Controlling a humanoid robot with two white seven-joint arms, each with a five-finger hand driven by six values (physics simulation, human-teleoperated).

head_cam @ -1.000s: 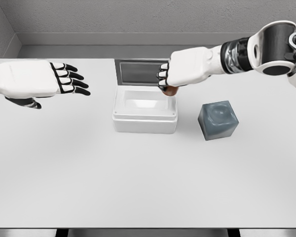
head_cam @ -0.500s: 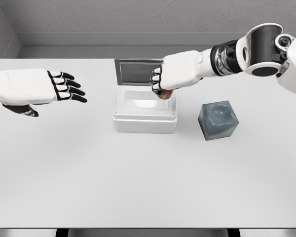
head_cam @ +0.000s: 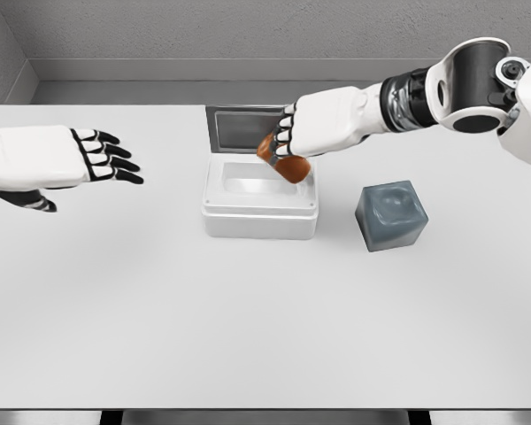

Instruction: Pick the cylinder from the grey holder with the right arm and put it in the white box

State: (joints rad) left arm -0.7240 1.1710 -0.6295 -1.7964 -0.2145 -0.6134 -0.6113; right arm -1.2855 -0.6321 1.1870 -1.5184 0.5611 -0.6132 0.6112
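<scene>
Right of centre, grey holder (head_cam: 391, 215) sits empty. Behind it, over the white box (head_cam: 260, 209), I have my right hand (head_cam: 323, 126) curled around the cylinder (head_cam: 282, 161): small, rigid, likely light and smooth, gripped mid-body. Long axis tilts upper-left to lower-right. Left hand (head_cam: 49, 159) hovers, fingers spread, far left.

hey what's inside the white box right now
Only the white box's pale interior shows. The orange cylinder sits tilted in the right hand over its right rear corner; the patch beneath is hidden.
</scene>
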